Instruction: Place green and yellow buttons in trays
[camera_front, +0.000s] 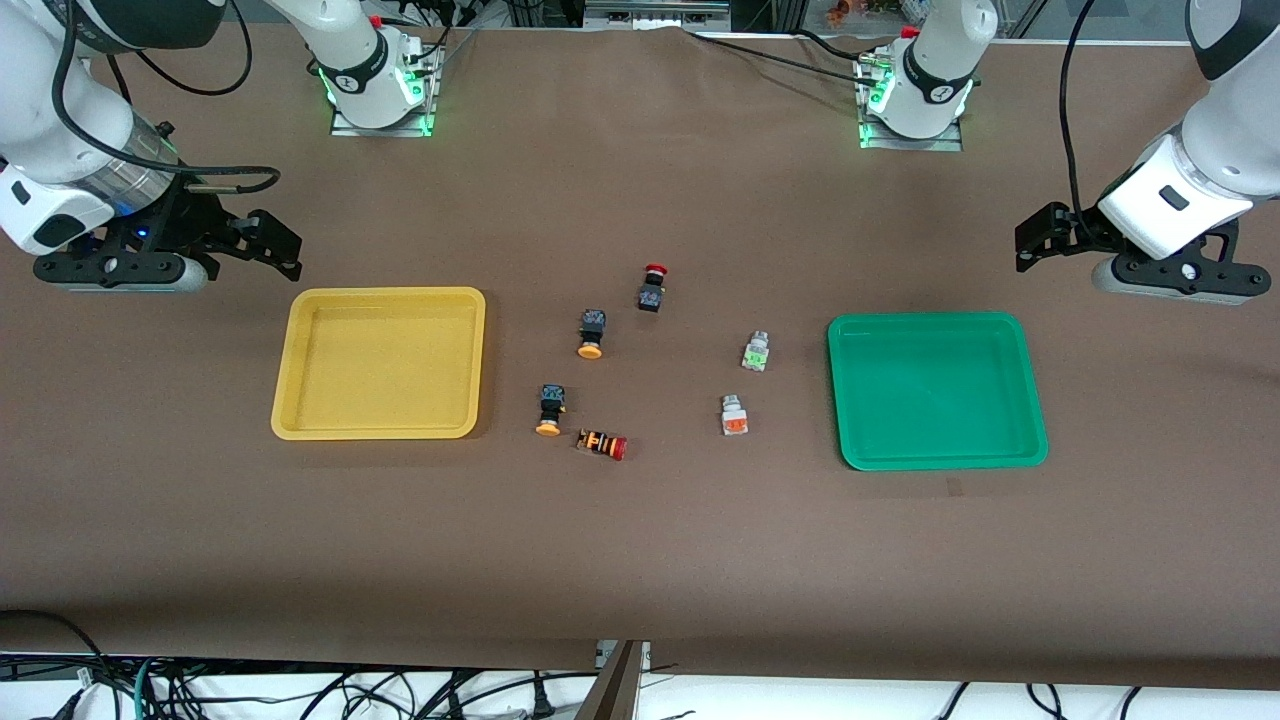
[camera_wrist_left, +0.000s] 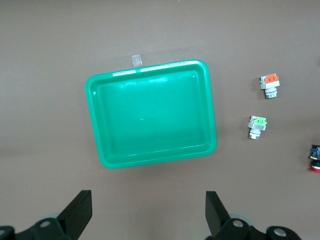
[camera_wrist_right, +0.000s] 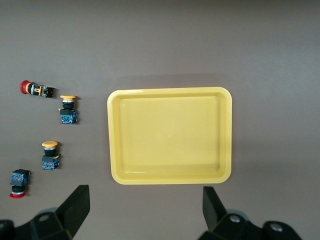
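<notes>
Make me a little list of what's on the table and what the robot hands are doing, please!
yellow tray: empty, toward the right arm's end
green tray: empty, toward the left arm's end
yellow-capped buttons: two, on the table between the trays
white buttons: two, beside the green tray, one green-faced, one orange-faced
red-capped buttons: two, on the table, not in any tray
left gripper: open, waiting above the table by the green tray
right gripper: open, waiting by the yellow tray

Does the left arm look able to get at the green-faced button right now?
Probably yes: the left gripper hangs open by the green tray, and the green-faced button lies in the open beside it.
</notes>
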